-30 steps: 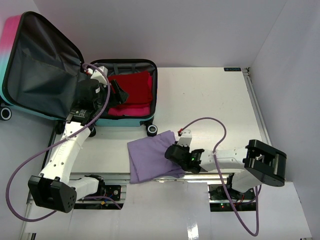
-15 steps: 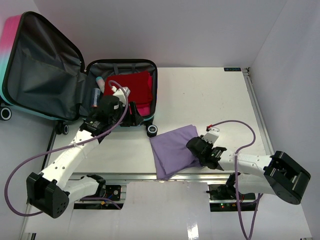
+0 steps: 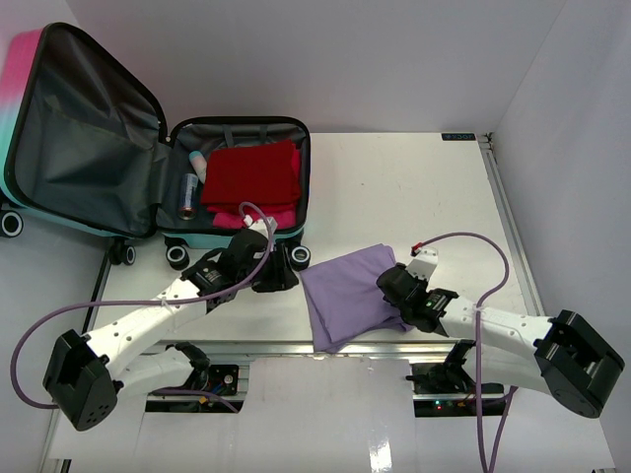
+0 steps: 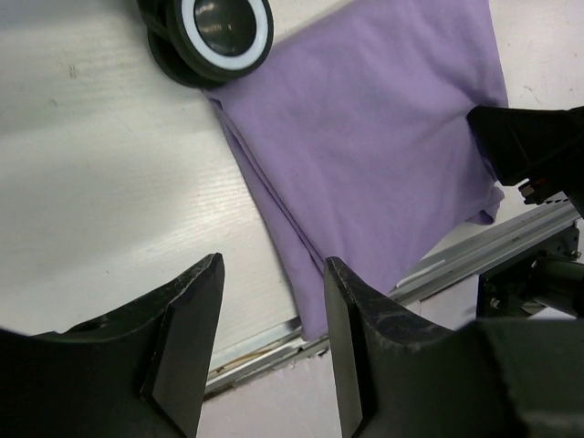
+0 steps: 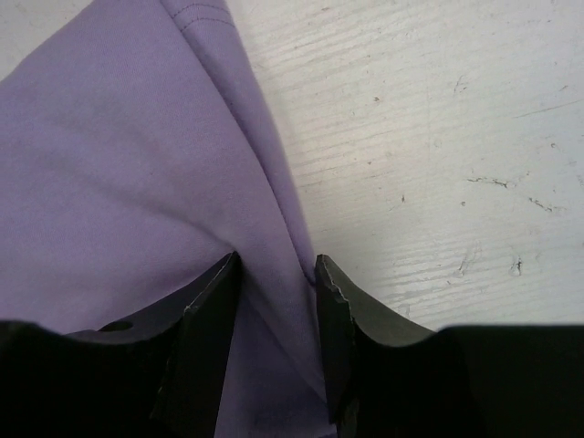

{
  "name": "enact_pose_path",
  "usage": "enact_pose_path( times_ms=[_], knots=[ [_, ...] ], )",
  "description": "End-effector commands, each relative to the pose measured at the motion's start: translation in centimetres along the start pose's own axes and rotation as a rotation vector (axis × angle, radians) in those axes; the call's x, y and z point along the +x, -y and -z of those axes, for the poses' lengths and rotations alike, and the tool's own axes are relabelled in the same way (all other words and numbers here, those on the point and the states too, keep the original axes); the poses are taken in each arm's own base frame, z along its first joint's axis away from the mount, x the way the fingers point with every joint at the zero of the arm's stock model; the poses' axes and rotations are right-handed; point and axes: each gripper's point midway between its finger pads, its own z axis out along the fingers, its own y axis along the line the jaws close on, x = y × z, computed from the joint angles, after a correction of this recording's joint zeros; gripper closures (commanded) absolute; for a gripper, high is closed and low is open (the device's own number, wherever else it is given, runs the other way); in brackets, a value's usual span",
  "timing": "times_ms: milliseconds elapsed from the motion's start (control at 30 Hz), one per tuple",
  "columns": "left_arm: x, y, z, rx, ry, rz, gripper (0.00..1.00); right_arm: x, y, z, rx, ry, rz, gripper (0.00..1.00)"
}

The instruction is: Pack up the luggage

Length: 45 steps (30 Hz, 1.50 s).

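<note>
White tabletop (image 3: 414, 187): your luggage (image 3: 79, 128) lies open at ten o'clock, with red clothes (image 3: 251, 172) inside. The purple cloth (image 3: 350, 296) waits at six. Your right gripper (image 5: 276, 269) is narrowly parted astride the cloth's three-o'clock edge. Your left gripper (image 4: 274, 274) hovers wide and empty at its nine, likely ready to share the lift.
</note>
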Motion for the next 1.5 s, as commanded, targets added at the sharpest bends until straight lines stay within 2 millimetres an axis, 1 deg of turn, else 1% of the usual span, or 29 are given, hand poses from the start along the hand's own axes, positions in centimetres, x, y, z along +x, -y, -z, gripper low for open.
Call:
enact_pose_path(
  times_ms=[0, 67, 133, 300, 367, 467, 500, 600, 733, 867, 967, 1100, 1167, 1233, 1333, 1400, 1467],
  knots=[
    [1.7, 2.1, -0.1, 0.028, -0.018, 0.087, 0.43, -0.7, 0.9, 0.4, 0.026, 0.016, 0.065, 0.53],
    [2.8, 2.4, -0.7, -0.003, -0.03, 0.099, 0.43, -1.3, 0.6, 0.6, 0.026, 0.024, 0.07, 0.52],
    [3.3, 2.4, -1.4, -0.036, -0.047, 0.121, 0.41, -1.8, 0.4, 0.8, 0.025, 0.03, 0.074, 0.5],
    [5.3, 0.8, -3.7, -0.179, -0.122, 0.191, 0.36, -2.7, -0.5, 1.1, 0.003, 0.028, 0.134, 0.36],
    [6.0, 0.7, -4.4, -0.203, -0.139, 0.204, 0.36, -3.0, -0.7, 1.2, -0.015, 0.024, 0.154, 0.33],
    [6.4, 0.6, -5.0, -0.225, -0.135, 0.219, 0.34, -3.8, -1.2, 1.3, -0.05, 0.019, 0.193, 0.3],
    [6.4, 0.9, -5.0, -0.218, -0.134, 0.217, 0.33, -3.8, -1.5, 1.4, -0.07, 0.009, 0.217, 0.29],
    [6.7, 1.3, -6.1, -0.23, -0.138, 0.225, 0.3, -5.1, -2.1, 0.9, -0.117, -0.014, 0.234, 0.27],
    [6.9, 1.5, -7.0, -0.254, -0.13, 0.229, 0.3, -5.9, -2.9, 0.6, -0.182, -0.045, 0.27, 0.26],
    [7.0, 1.9, -7.4, -0.259, -0.115, 0.242, 0.29, -5.1, -3.5, 0.4, -0.264, -0.118, 0.331, 0.26],
    [7.1, 2.0, -8.1, -0.271, -0.12, 0.244, 0.29, -4.4, -3.4, 0.1, -0.297, -0.156, 0.35, 0.25],
    [7.5, 1.5, -8.7, -0.302, -0.127, 0.248, 0.3, -3.8, -3.4, 0.3, -0.353, -0.19, 0.363, 0.25],
    [7.6, 0.9, -8.7, -0.331, -0.119, 0.251, 0.3, -3.9, -2.7, 0.0, -0.338, -0.193, 0.354, 0.25],
    [7.7, 0.6, -8.7, -0.345, -0.117, 0.256, 0.31, -3.9, -1.9, -0.3, -0.328, -0.201, 0.336, 0.24],
    [7.7, 0.5, -8.8, -0.347, -0.116, 0.256, 0.39, -3.4, -1.7, -0.6, -0.351, -0.233, 0.333, 0.23],
    [7.6, 0.3, -8.8, -0.353, -0.107, 0.251, 0.47, -3.0, -1.7, -0.8, -0.363, -0.254, 0.33, 0.2],
    [7.4, 0.1, -8.7, -0.359, -0.098, 0.246, 0.58, -2.5, -2.4, -0.8, -0.407, -0.271, 0.334, 0.18]
  ],
)
